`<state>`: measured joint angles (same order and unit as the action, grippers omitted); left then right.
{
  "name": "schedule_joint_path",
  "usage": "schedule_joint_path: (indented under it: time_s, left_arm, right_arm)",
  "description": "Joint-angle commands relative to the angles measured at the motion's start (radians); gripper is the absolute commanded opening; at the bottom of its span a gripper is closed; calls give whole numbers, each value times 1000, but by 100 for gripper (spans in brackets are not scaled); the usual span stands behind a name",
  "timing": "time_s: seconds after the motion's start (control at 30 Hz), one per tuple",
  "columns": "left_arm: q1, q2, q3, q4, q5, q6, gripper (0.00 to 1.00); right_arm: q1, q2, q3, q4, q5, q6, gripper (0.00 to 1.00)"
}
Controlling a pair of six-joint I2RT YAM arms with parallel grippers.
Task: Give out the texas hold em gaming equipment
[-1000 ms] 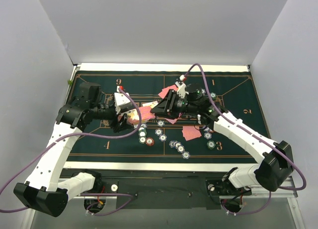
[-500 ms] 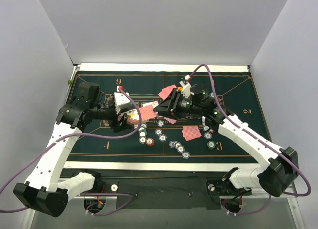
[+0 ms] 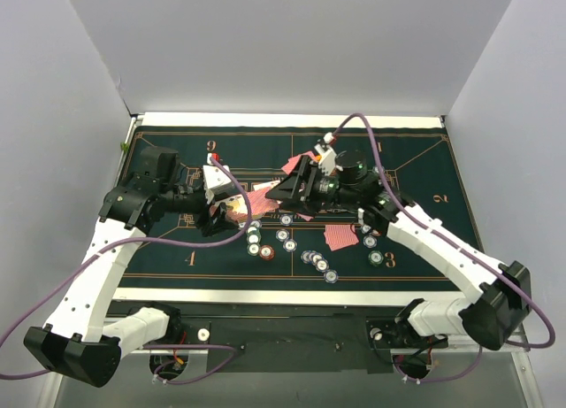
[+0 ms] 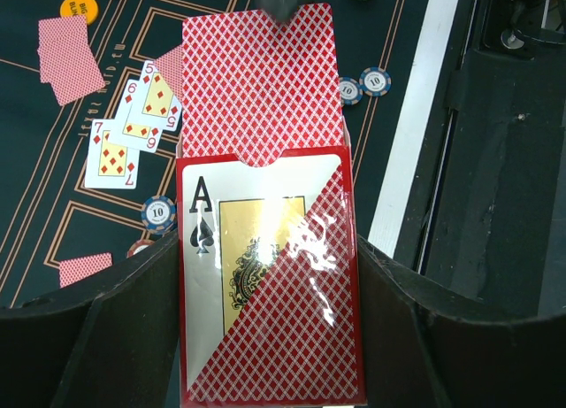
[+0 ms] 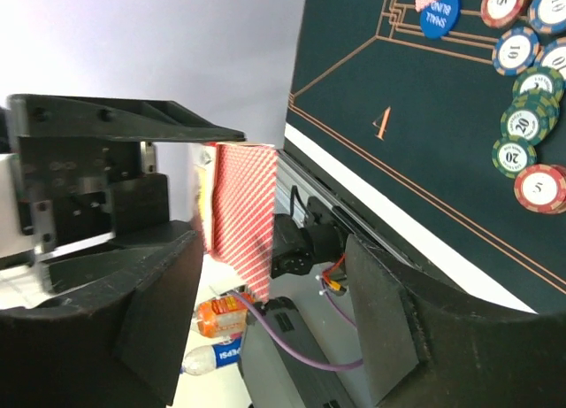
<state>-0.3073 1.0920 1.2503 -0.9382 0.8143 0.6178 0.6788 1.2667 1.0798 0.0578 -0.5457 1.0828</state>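
**Desk:** Red-backed cards: where are they sitting right now?

**Me:** I'm seeing the deck (image 4: 261, 80) sticking halfway out of its card box (image 4: 265, 328). It's hanging in the air over the felt mat (image 3: 416, 160), between the two arms.

**Desk:** Why are you holding it that way?

**Me:** I'm clamping the box in the left gripper (image 3: 228, 206) with its mouth pointing at the other arm. I judge that's leaving the exposed end free so a card can be drawn off it.

**Desk:** And the other pincer?

**Me:** The right gripper (image 3: 281, 189) is standing spread at the deck's free end. In its own wrist view both fingers are showing a gap to the cards, so it's pinching nothing.

**Desk:** How is the box looking?

**Me:** Glossy and catching glare. It's showing an ace of spades, with red diamond pattern crossing the lower half diagonally and a curved notch at the mouth.

**Desk:** The rest of the gear?

**Me:** It's lying on the mat. Poker chips (image 3: 281, 235) are clustering near the middle and three face-up diamonds (image 4: 124, 129) are fanning out. An orange disc (image 4: 79, 5) is sitting just beside two face-down cards (image 4: 69, 58).
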Motion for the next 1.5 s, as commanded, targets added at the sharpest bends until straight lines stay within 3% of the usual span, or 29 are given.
schedule_joint_path:
  time_s: [0.0, 0.1, 0.37, 0.5, 0.93, 1.1, 1.47]
  left_arm:
    - [-6, -23, 52, 49, 43, 8, 39]
    - [-6, -23, 51, 47, 42, 10, 39]
    - [-6, -26, 49, 45, 40, 10, 39]
    - [-6, -27, 51, 45, 40, 10, 39]
    - [-6, -27, 51, 44, 37, 10, 39]
    - [-6, -26, 51, 45, 36, 11, 39]
    - [-6, -29, 51, 35, 31, 20, 39]
  right_arm:
    - [31, 49, 34, 34, -16, 0, 62]
    - [47, 68, 51, 60, -8, 20, 61]
    - [41, 69, 32, 92, 3, 54, 35]
    - [39, 62, 16, 123, 0, 77, 27]
    - [2, 17, 29, 45, -2, 32, 23]
    - [-5, 10, 26, 34, -5, 31, 1]
    - [-41, -23, 42, -1, -28, 6, 0]
